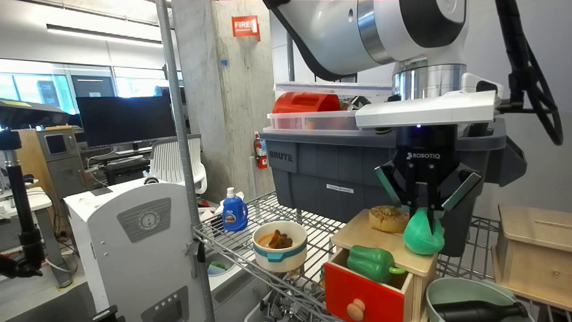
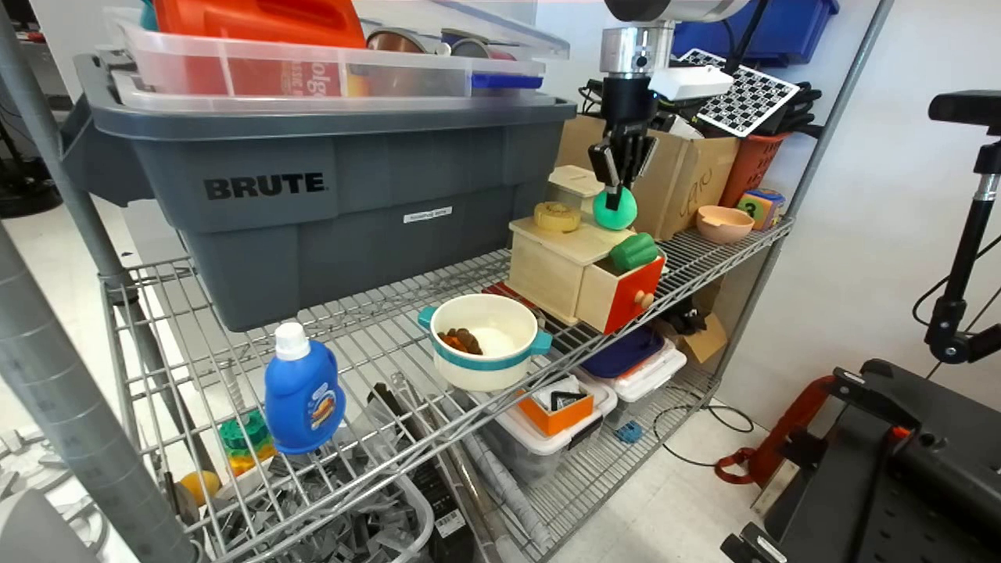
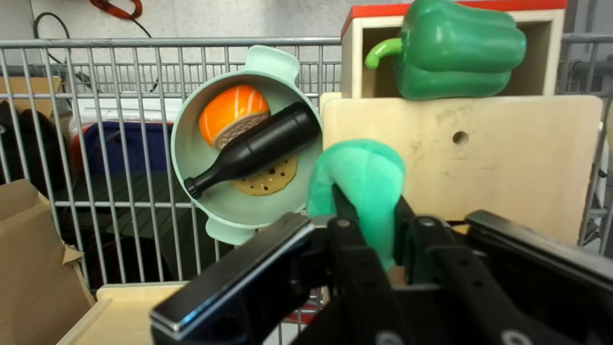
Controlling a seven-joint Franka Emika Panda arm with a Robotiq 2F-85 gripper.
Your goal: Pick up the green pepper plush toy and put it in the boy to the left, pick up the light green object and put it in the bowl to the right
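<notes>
In an exterior view the jaws are closed on the top of the light green object (image 1: 418, 239), at the edge of the wooden cabinet (image 1: 366, 237); whether it touches the wood I cannot tell. The grey-green bowl (image 1: 464, 288) lies at five o'clock from the object and the green pepper (image 1: 370, 264), in the open drawer (image 1: 380, 296), at eight, so a straight lift before any swing seems wise. In an exterior view the white bowl (image 2: 473, 377) stands between seven and eight o'clock from the object (likely the pepper's place, so leave it be). In the wrist view the grey-green bowl lies between nine and ten o'clock, crowded by a black bottle (image 3: 258, 147): centre over it, lower well, then release gently, lest the object roll off the bottle.
</notes>
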